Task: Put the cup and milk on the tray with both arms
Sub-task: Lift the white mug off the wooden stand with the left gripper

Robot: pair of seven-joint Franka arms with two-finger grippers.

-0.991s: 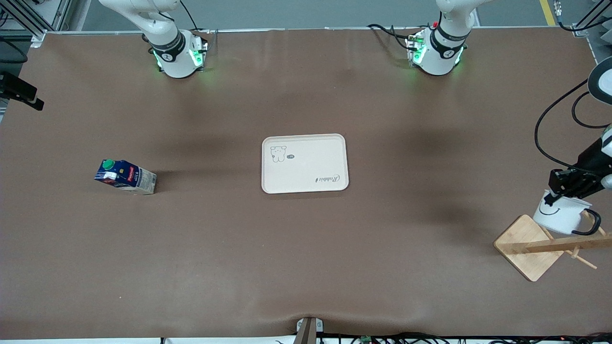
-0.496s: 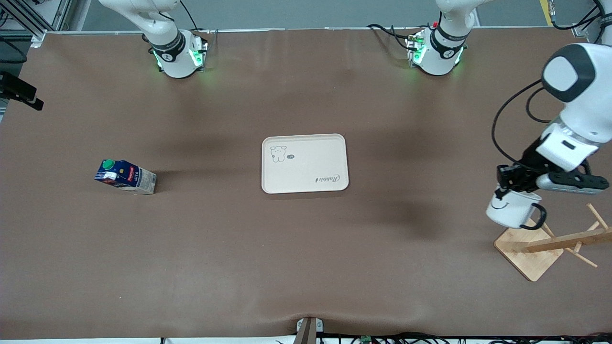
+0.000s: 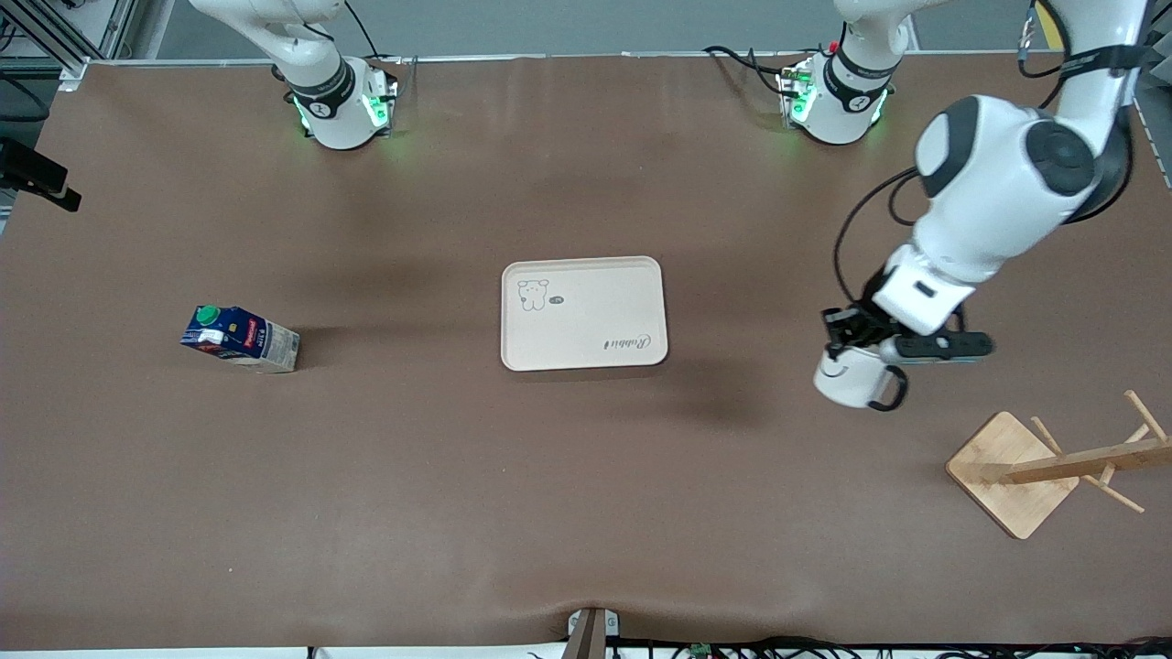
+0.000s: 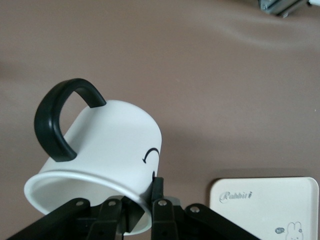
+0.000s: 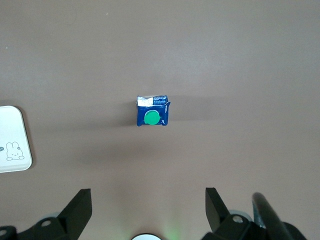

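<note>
My left gripper (image 3: 840, 346) is shut on the rim of the white cup (image 3: 847, 379) with the black handle and holds it in the air over the bare table, between the tray and the wooden stand. In the left wrist view the cup (image 4: 107, 150) hangs tilted, its wall pinched between the fingers (image 4: 158, 187). The cream tray (image 3: 583, 312) lies flat at the table's middle and is bare. The dark blue milk carton (image 3: 240, 339) stands toward the right arm's end; it also shows in the right wrist view (image 5: 153, 111). My right gripper (image 5: 147, 200) is open, high above the table, at the left edge of the front view.
A wooden cup stand (image 3: 1016, 472) with pegs sits near the left arm's end, nearer to the front camera than the cup. The two arm bases (image 3: 341, 105) glow green at the table's back edge.
My left gripper has carried the cup off the wooden stand and toward the tray, over the table. The milk, the tray and the right arm have not moved.
</note>
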